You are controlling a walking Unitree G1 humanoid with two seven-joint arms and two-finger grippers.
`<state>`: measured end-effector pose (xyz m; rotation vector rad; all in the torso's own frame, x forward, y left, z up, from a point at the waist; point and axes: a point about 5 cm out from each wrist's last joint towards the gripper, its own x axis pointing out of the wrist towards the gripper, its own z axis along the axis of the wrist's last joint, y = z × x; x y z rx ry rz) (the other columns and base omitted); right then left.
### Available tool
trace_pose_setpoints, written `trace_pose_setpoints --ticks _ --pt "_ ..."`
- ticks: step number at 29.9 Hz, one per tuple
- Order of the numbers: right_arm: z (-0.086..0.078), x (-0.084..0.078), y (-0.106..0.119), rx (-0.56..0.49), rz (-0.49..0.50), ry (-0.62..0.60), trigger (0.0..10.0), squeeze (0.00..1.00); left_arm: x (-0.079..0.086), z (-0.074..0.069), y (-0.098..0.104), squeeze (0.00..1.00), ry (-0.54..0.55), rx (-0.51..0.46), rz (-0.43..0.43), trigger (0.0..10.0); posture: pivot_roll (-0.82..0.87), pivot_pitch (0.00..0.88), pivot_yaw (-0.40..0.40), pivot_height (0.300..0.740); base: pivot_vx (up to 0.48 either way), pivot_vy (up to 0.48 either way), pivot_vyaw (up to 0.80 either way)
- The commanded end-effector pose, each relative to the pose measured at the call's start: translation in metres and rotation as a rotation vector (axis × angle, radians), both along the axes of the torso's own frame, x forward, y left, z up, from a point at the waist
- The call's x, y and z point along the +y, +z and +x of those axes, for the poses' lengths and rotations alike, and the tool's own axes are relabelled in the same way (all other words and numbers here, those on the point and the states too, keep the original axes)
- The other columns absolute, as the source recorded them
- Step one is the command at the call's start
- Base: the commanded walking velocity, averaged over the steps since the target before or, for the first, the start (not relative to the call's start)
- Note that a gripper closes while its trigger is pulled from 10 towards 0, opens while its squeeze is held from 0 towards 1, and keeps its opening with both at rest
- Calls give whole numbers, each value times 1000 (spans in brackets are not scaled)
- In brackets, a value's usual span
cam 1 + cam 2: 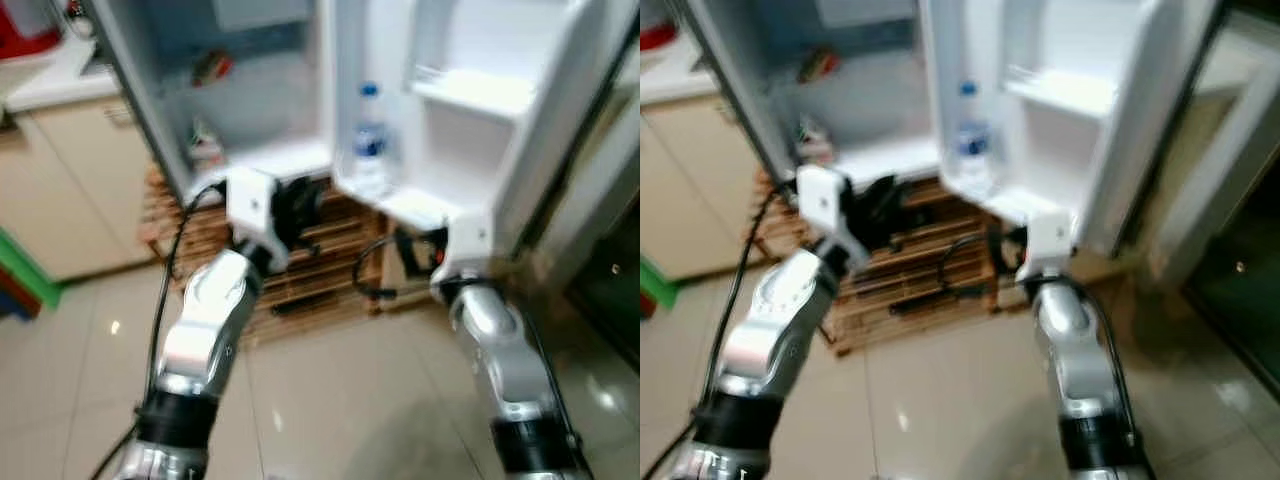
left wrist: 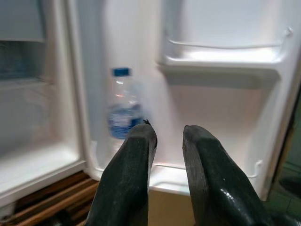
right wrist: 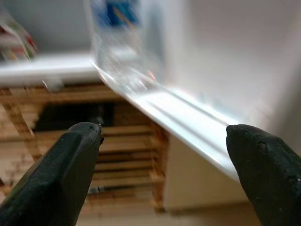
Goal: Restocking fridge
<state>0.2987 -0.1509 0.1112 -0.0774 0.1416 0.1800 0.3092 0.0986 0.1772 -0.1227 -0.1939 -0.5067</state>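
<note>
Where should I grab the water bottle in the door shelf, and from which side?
Probably the bottle body at the label, coming in level from the open front. It stands upright in the lowest door shelf, whose rail leaves its base in view. The right gripper, wide open just below that shelf, seems better placed.

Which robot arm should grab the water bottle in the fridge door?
Probably the right. The right gripper has its fingers wide open just below the water bottle on the door shelf. The left gripper has fingers nearly closed and sits farther back.
</note>
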Motion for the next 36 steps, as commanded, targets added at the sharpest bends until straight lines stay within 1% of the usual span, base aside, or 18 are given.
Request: trace_pose_setpoints --ticks 1,3,5,6,8,9,10,11,12,13,15,16,19,23,26,27,29,36 --pt "-9 -4 -23 135 -26 51 10000 0 -3 3 -4 0 -2 26 10 10000 -87 0 84 740 0 0 0" --pt "-16 -18 -40 231 -35 22 10000 0 -1 13 -20 0 6 124 124 10000 -91 0 78 740 0 0 0" --pt "-18 -42 -59 357 -63 -93 10000 0 15 30 -40 0 79 283 223 10000 -94 0 74 740 0 0 0" --pt "-17 -57 -66 398 -91 -177 10000 0 25 37 -47 0 118 347 258 10000 -96 0 74 740 0 0 0" --pt "-17 -67 -70 420 -110 -232 10000 0 31 41 -51 0 142 384 277 10000 -96 0 74 740 0 0 0" --pt "-4 -101 -60 374 -221 -425 10000 0 35 45 -55 0 138 403 279 10000 -92 0 75 740 0 0 0" --pt "-4 -101 -60 374 -221 -425 10000 0 35 45 -55 0 138 403 279 10000 -92 0 75 740 0 0 0" --pt "10 -123 -41 291 -278 -551 10000 0 29 43 -72 0 76 527 196 10000 -84 0 76 740 0 0 0" --pt "18 -129 -31 250 -293 -579 10000 0 24 40 -84 0 23 622 114 10000 -78 0 73 740 0 0 0" --pt "18 -129 -31 250 -293 -579 10000 0 24 40 -84 0 23 622 114 10000 -78 0 73 740 0 0 0" --pt "30 -137 -15 195 -316 -610 10000 0 17 34 -102 0 -32 728 73 10000 -63 0 71 740 0 0 0" --pt "38 -139 -4 163 -343 -619 10000 0 18 32 -114 0 -12 779 115 10000 -60 0 69 740 0 0 0" --pt "61 -140 30 73 -403 -628 10000 0 18 28 -129 0 -12 806 243 10000 -31 0 58 740 0 0 0" --pt "78 -135 60 -5 -448 -633 10000 0 25 21 -140 0 12 839 279 10000 13 0 53 740 0 0 0" --pt "82 -137 71 -27 -490 -673 10000 0 40 3 -161 0 20 921 291 10000 55 0 53 740 0 0 0" --pt "82 -137 71 -27 -490 -673 10000 0 40 3 -161 0 20 921 291 10000 55 0 53 740 0 0 0" --pt "82 -142 73 -19 -530 -698 10000 0 57 -15 -177 0 35 980 293 10000 98 0 57 740 0 0 0" --pt "83 -149 86 -30 -499 -729 10000 0 88 -41 -191 0 84 1016 285 10000 158 31 51 740 0 0 0"
